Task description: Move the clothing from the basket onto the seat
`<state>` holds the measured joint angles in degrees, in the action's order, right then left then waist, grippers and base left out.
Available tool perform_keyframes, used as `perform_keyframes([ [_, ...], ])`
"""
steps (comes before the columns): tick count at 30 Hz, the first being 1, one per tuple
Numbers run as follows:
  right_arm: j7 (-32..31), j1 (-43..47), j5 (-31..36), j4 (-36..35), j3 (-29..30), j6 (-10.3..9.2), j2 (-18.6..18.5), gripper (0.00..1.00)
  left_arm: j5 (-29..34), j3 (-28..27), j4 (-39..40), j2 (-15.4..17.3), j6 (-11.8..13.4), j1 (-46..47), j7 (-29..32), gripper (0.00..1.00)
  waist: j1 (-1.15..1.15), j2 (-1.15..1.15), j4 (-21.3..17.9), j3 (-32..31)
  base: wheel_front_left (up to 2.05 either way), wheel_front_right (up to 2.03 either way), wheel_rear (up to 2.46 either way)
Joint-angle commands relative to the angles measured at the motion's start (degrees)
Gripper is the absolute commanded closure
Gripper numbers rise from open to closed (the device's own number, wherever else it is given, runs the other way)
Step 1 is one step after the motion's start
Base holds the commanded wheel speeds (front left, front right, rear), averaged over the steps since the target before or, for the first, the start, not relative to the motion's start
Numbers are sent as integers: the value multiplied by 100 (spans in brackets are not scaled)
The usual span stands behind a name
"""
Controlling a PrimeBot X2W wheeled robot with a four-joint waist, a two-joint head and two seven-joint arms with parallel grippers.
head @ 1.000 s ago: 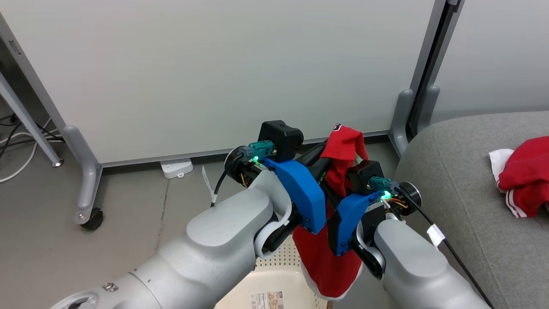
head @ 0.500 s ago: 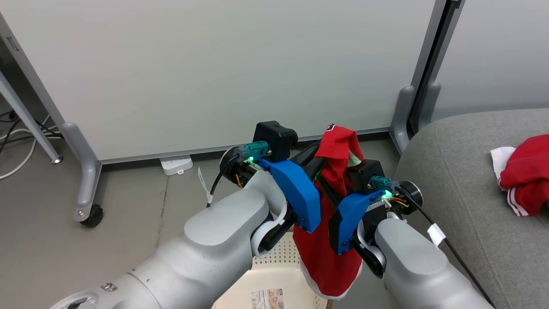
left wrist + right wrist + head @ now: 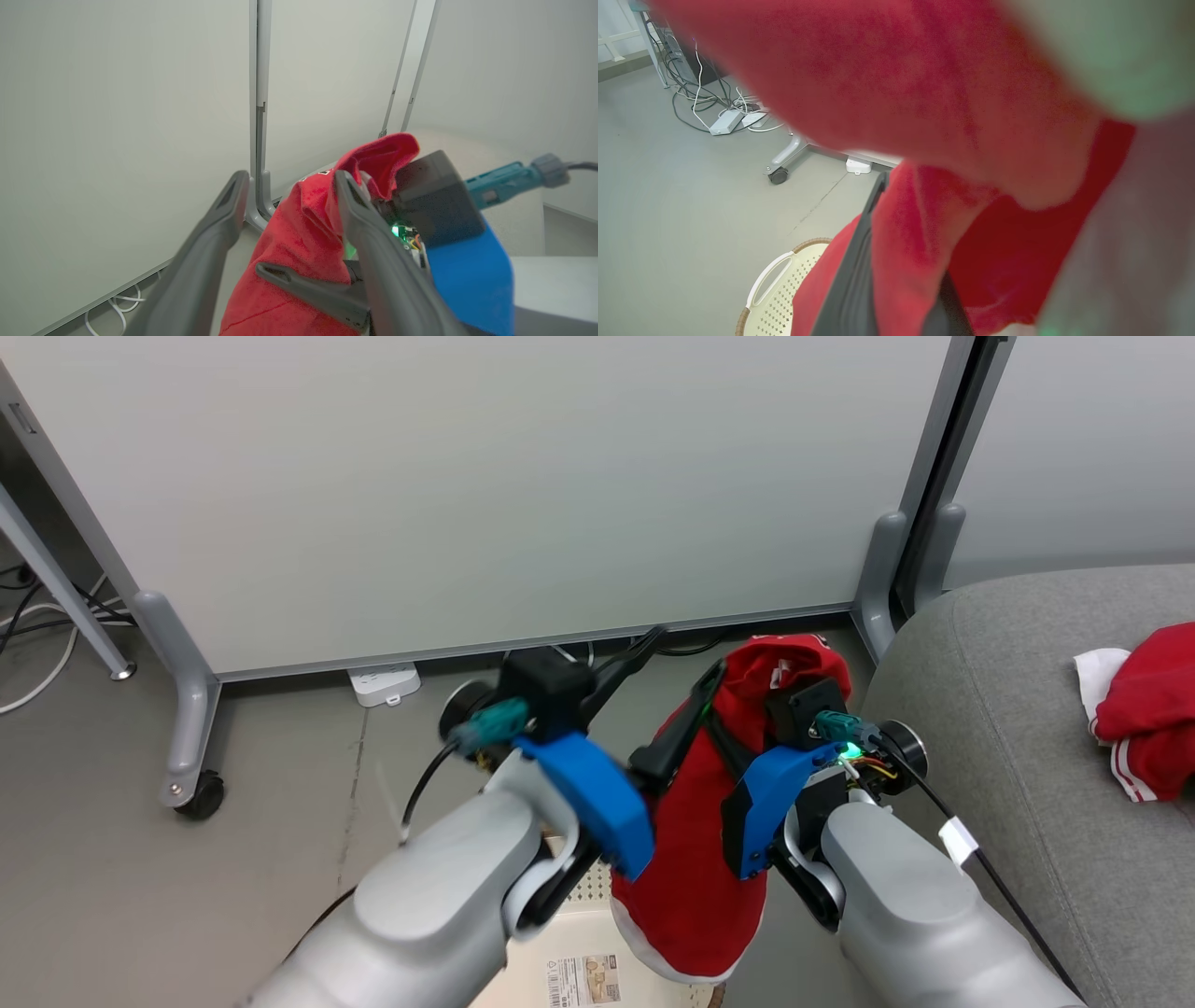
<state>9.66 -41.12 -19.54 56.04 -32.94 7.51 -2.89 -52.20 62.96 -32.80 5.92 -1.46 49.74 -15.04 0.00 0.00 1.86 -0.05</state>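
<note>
Grey, smooth flooring is seen around the basket. Pale partition panels on castored legs stand behind it, with a white power strip at their foot. The basket is of cream perforated plastic with a brown woven-look rim and a looped white handle, and a paper label is seen on its base.

Directly above the basket one red garment is held up, its white-trimmed hem hanging over the basket's base. The right gripper is closed on a bunched fold near the garment's top, and the cloth is draped over its fingers. The left gripper is spread wide beside the held garment, beyond the basket's far rim. The cloth is brushed by one of its fingers, but nothing is gripped.

To the right of the basket the seat is found, a rounded grey cushion of coarse woven fabric. On it, well apart from the basket, the second red garment is crumpled, with white stripes and a white patch showing.

The held garment is judged light, limp and soft, a thin knit that will sag, swing and fold wherever it is unsupported. Damage is unlikely, though a smooth sports fabric may slide out of a shallow pinch. A gathered fold near the top is thought the best hold, since a hem or single layer would be lost more easily.
</note>
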Motion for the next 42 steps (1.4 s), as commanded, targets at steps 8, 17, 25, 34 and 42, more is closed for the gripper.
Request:
perform_keyframes([
  [8, 76, -71, 94, 52, 116, -4, 2, 100, 1296, -1357, 754, 378, -52, -1541, -17, 0, 0, 0, 46, 95, 0, 0, 0],
  [17, 87, -101, 184, 71, 185, -5, 2, 100, 2405, -2637, 1091, 497, -214, -2816, -18, 0, 0, 0, 71, 220, 0, 0, 0],
  [25, 91, -14, 251, 120, 268, -5, 2, 100, 2980, -3386, 1158, 329, -470, -3387, -19, 0, 0, 0, 110, 227, 0, 0, 0],
  [34, 44, 97, 223, 96, 262, -5, 2, 100, 3241, -3689, 1103, 140, -575, -3540, -19, 0, 0, 0, 89, 175, 0, 0, 0],
  [42, 25, 116, 264, 97, 305, -5, 2, 100, 3294, -3793, 1086, 61, -604, -3553, -19, 0, 0, 0, 59, 197, 0, 0, 0],
])
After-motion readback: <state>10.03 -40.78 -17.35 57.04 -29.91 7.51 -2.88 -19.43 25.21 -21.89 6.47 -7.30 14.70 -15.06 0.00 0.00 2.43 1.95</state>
